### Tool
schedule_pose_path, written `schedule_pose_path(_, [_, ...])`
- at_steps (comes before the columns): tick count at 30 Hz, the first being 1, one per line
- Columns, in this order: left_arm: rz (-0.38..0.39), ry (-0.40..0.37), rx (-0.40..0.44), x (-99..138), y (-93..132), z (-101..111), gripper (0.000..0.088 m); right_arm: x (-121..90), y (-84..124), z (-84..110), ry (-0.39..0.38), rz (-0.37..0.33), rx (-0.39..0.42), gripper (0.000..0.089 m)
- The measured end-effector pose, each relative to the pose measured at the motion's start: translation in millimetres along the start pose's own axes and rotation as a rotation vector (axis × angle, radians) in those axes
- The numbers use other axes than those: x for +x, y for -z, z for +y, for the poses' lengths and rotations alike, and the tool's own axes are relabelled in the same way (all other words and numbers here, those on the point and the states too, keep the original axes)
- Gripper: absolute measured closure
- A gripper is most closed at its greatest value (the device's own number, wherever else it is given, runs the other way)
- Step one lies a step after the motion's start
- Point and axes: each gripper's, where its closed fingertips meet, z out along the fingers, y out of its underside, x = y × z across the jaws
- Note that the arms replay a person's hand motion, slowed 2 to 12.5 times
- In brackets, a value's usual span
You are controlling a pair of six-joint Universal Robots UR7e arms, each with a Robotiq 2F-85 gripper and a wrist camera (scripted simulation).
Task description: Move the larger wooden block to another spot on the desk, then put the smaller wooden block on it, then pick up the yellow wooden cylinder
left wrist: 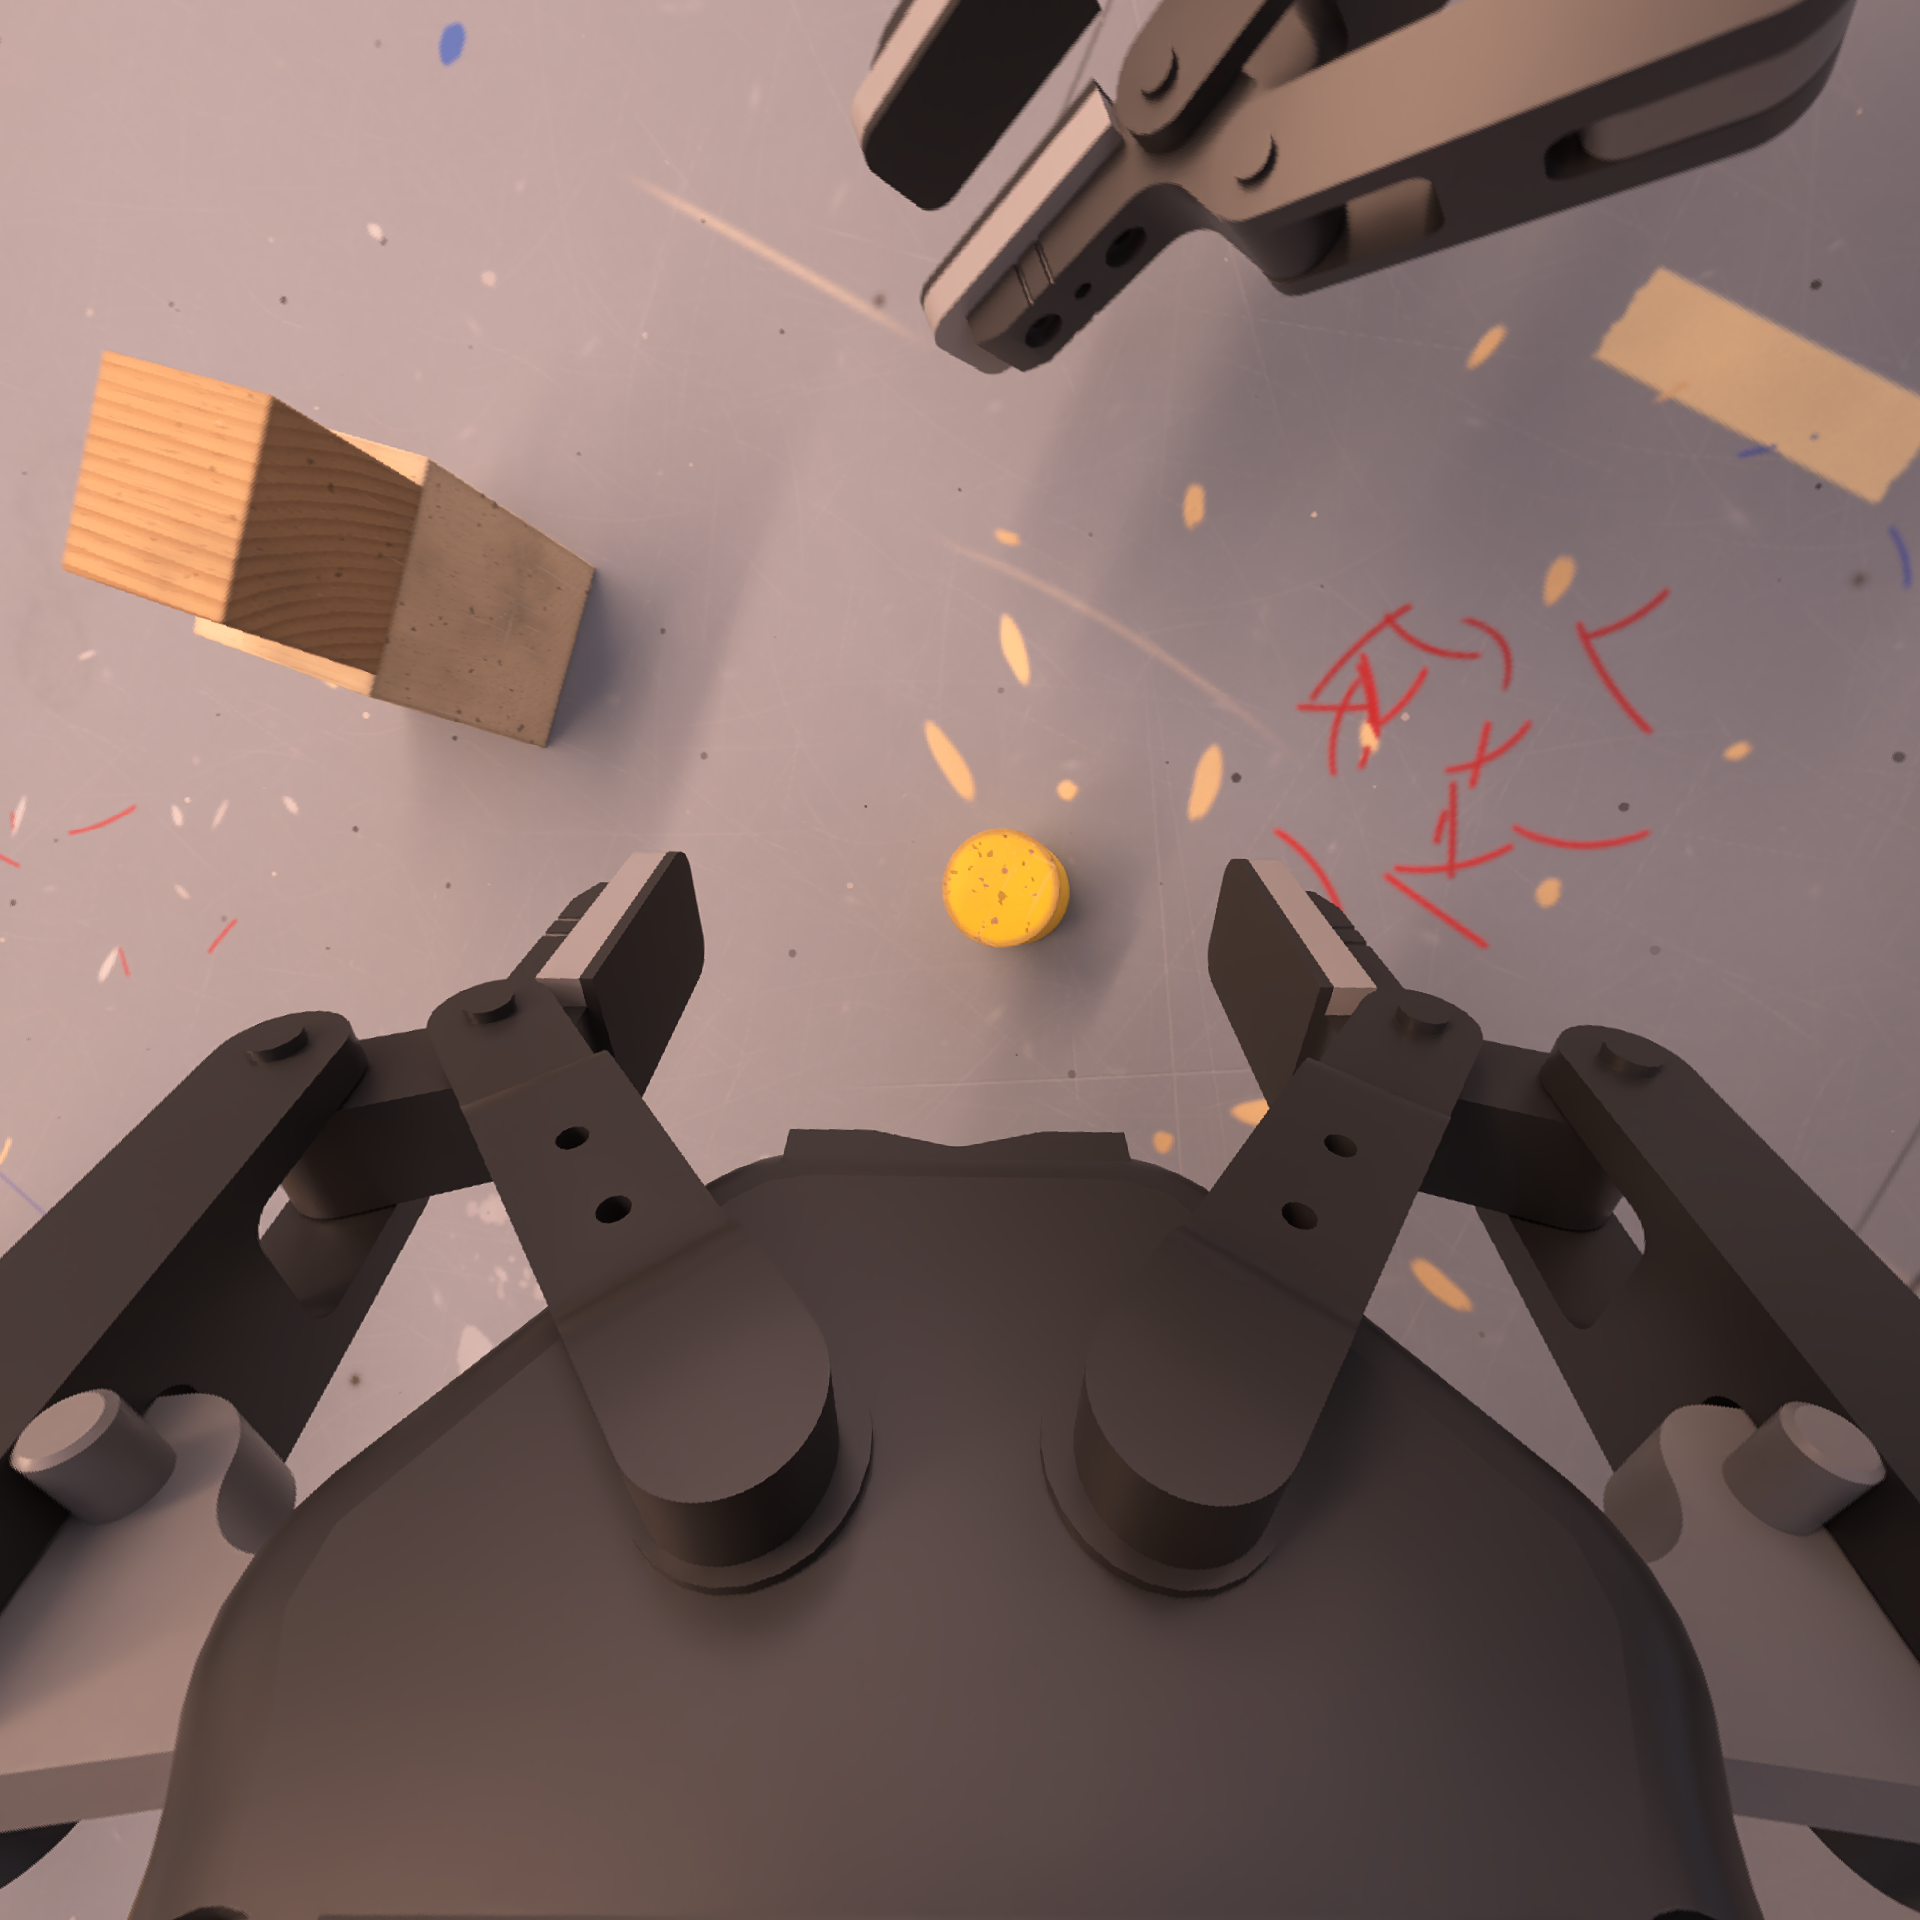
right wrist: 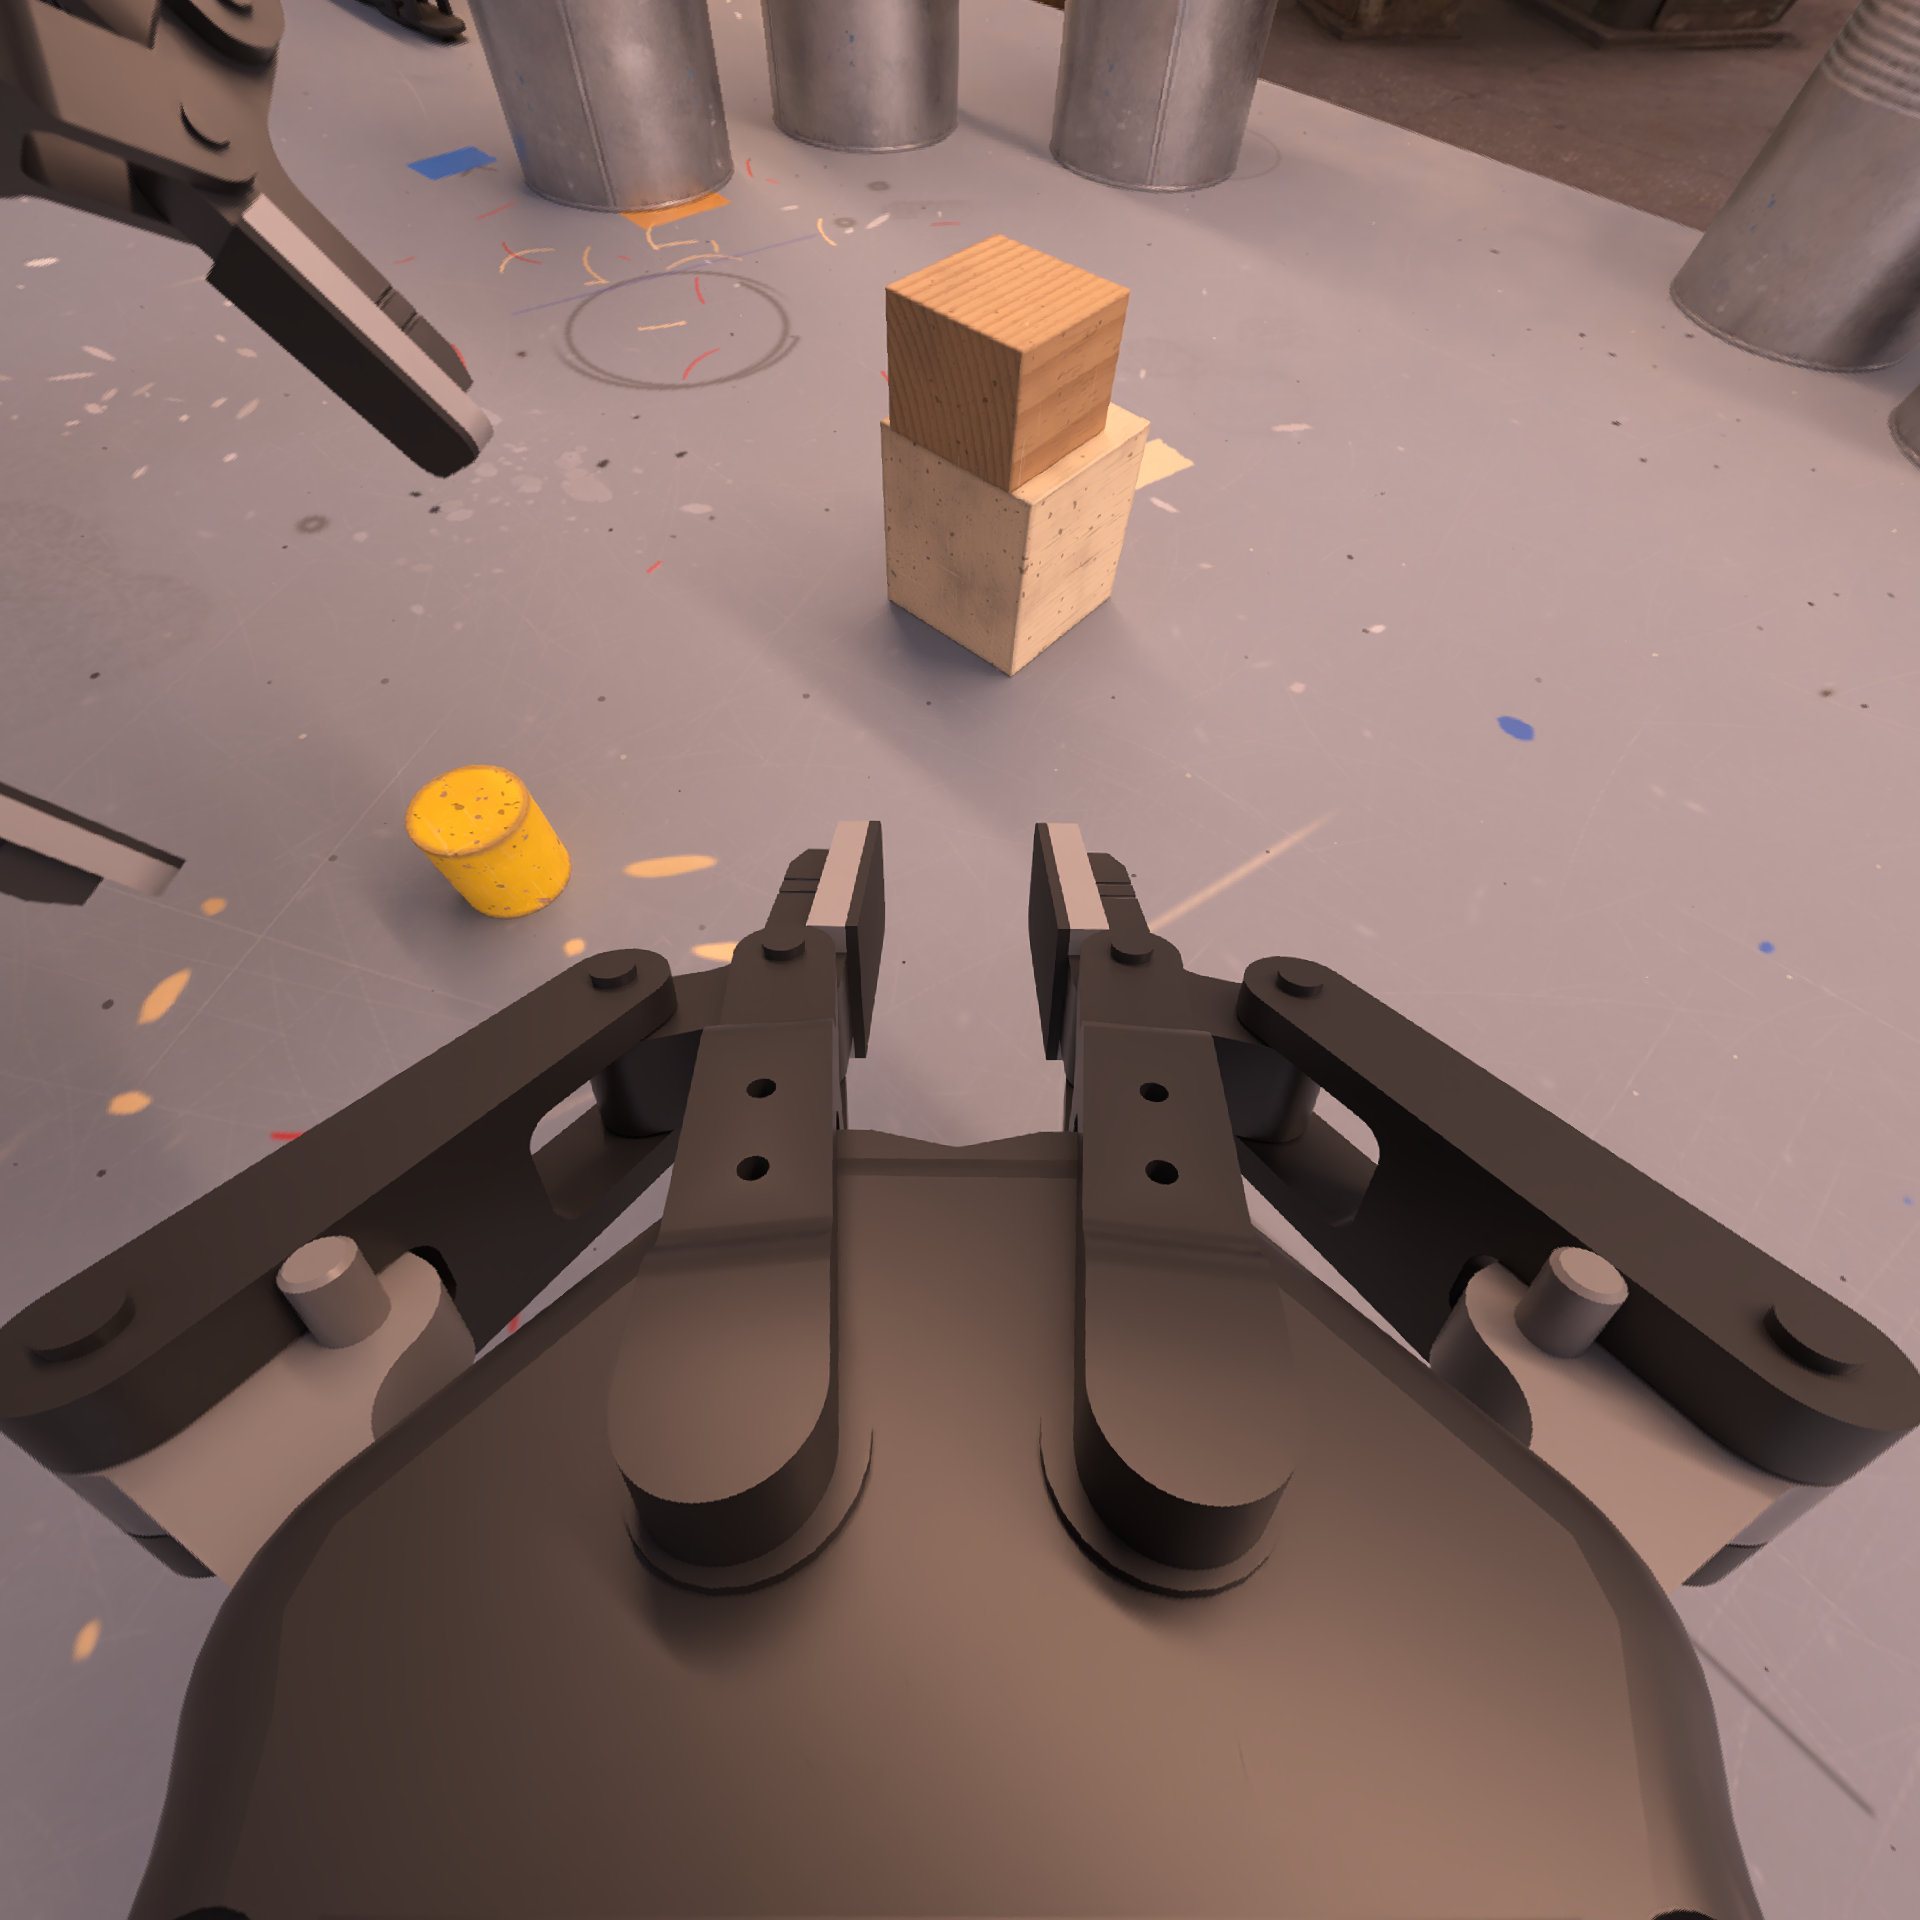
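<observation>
The left wrist view looks almost straight down from above the yellow cylinder (left wrist: pixel 1004 888). The right wrist view looks obliquely across the desk (right wrist: pixel 1455 727) toward its bucket-lined far edge. Both share the cylinder and stacked blocks (right wrist: pixel 1008 447).

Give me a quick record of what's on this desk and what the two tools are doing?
stack: smaller wooden block sits on larger wooden block, turned slightly
yellow wooden cylinder: upright on the desk, untouched
left tool: open, above the cylinder, holding nothing
right tool: partly open, empty
background: metal buckets along the far edge
remaining: picking up the cylinder
</observation>
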Motion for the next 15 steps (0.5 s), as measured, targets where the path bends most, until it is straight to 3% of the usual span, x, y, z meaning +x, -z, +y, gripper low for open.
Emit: schedule_pose_path(15, [0.053,-0.097,-0.028,18,-14,12,0.0028,0,-1,0.6,0.001,-0.003,-0.006,0.0635])
